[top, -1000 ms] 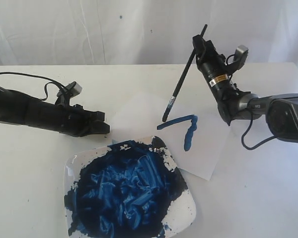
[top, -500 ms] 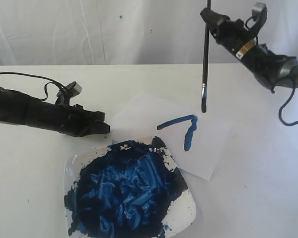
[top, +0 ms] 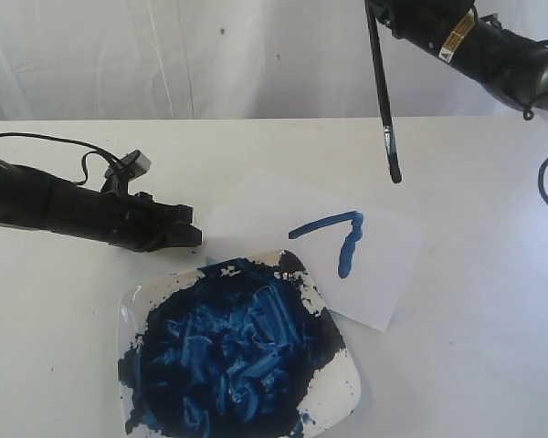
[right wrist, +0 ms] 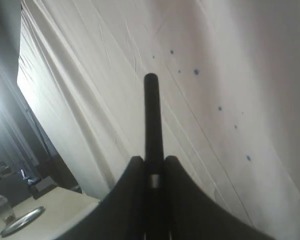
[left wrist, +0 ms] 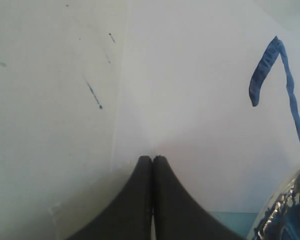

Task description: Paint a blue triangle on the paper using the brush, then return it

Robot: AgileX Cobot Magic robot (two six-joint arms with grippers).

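Right gripper [top: 390, 13] is high over the far right part of the table [top: 493, 347], clamped on the upper handle of the brush [top: 382, 91]. The right wrist view confirms it: the jaws are narrowed around the black shaft, whose blunt end sticks out past them. So it is closed and gripping the brush, nothing else.

Brush long axis: nearly upright, bristles down, tip leaning slightly toward the right edge. The tip hangs in the air, clear of every surface.

Paper [top: 265, 214] lies flat near the table's centre, below the tip and toward the near edge and left. The blue triangle [top: 338, 230] is unfinished. It has two strokes only, joined at one corner, and the third side is missing.

The plate [top: 340, 394] of blue paint sits at the near edge, overlapping the paper's near-left edge.

Judgement: the right arm alone can do the next stroke. It has to travel down and toward the near edge, whether to the open ends of the strokes or first to the plate.

Left gripper [left wrist: 152, 161] lies low at the paper's left side with its jaws pressed together and holding nothing. I cannot tell if it bears on the sheet.
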